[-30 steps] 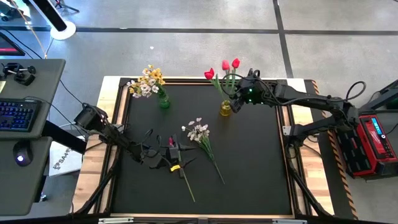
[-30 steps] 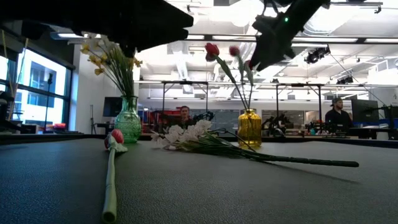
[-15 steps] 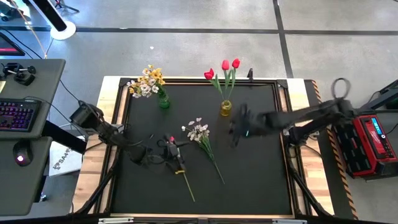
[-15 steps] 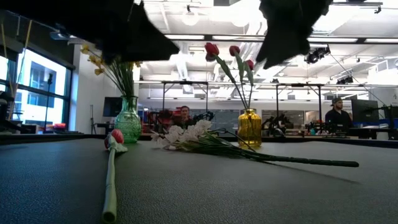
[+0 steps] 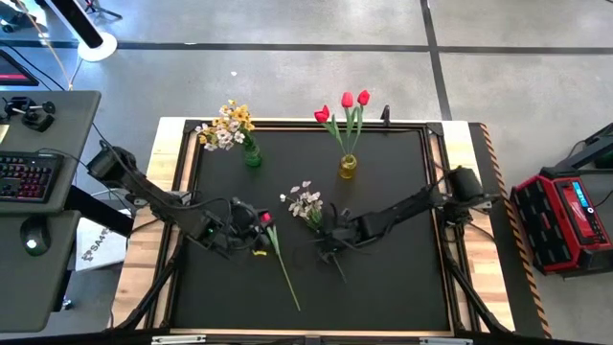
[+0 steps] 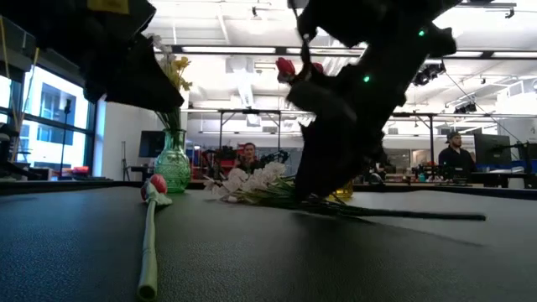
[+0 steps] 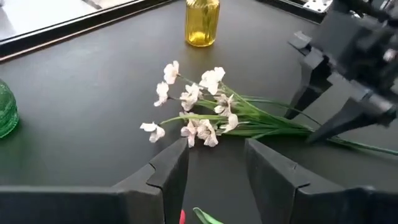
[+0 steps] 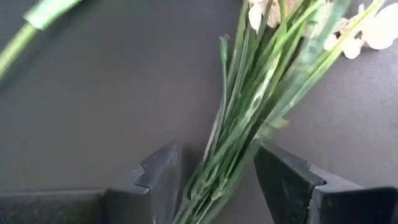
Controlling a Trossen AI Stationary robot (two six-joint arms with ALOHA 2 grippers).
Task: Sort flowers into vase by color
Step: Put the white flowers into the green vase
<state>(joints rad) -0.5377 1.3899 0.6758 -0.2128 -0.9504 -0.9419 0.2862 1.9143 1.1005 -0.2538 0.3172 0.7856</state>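
Note:
A white blossom spray (image 5: pixel 308 203) lies flat on the black mat, its stems running toward the near edge. My right gripper (image 5: pixel 327 235) is low over it, open, with one finger on each side of the stem bundle (image 8: pixel 239 134); I see no touch. A red tulip (image 5: pixel 264 218) lies on the mat, stem (image 6: pixel 149 243) pointing at the near edge. My left gripper (image 7: pixel 214 146) hovers open just left of the tulip head, above the mat. The green vase (image 5: pixel 252 156) holds yellow and white sprays; the yellow vase (image 5: pixel 347 168) holds three red tulips.
Both vases stand near the mat's far edge, the green vase (image 7: pixel 3 112) left of the yellow vase (image 7: pixel 202 22). A raised wooden frame (image 5: pixel 182 172) borders the mat. A desk with a keyboard sits left of the table, a red case to its right. People sit in the room behind.
My right gripper left the yellow vase, swung toward the near edge and the table's left, and came down over the white spray's stems. My left gripper drew back from over the tulip toward the table's left. The tulip and the spray lay still.

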